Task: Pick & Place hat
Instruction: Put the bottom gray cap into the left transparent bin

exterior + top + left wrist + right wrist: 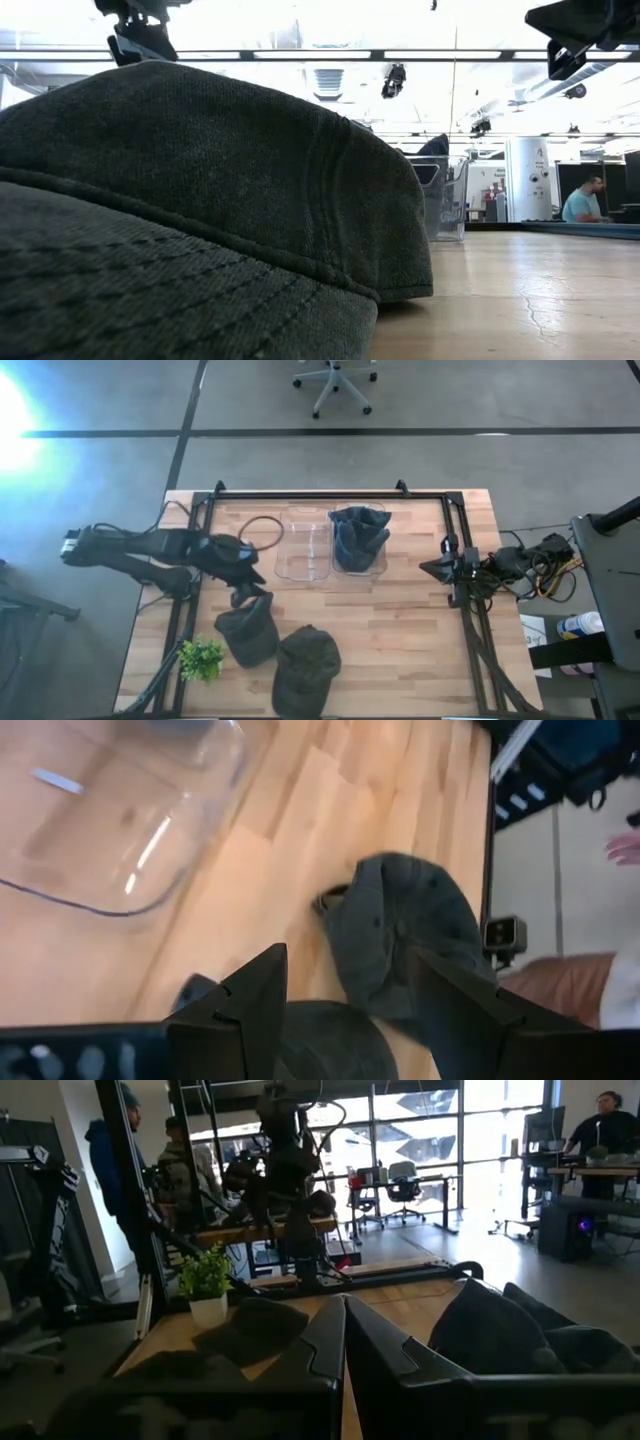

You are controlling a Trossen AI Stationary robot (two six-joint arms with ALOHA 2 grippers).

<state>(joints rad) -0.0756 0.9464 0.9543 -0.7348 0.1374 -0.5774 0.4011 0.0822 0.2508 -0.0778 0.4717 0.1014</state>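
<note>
Two dark olive hats lie on the wooden table. One hat (248, 632) is near the left. The other hat (305, 665) sits at the near edge and fills the low view (200, 200). A third dark hat (358, 538) is bunched inside the right clear bin. My left gripper (244, 592) is open and hovers over the far edge of the left hat (320, 1045). Its fingers stand apart above the hat, with the other hat (400, 930) beyond them. My right gripper (435, 568) is shut (345, 1335) and waits at the table's right side.
An empty clear bin (303, 545) stands beside the filled bin, and a black cable loop (262, 528) lies to its left. A small potted plant (200, 658) sits at the near left corner. Black frame rails (470, 630) run along the table's sides. People stand in the room beyond.
</note>
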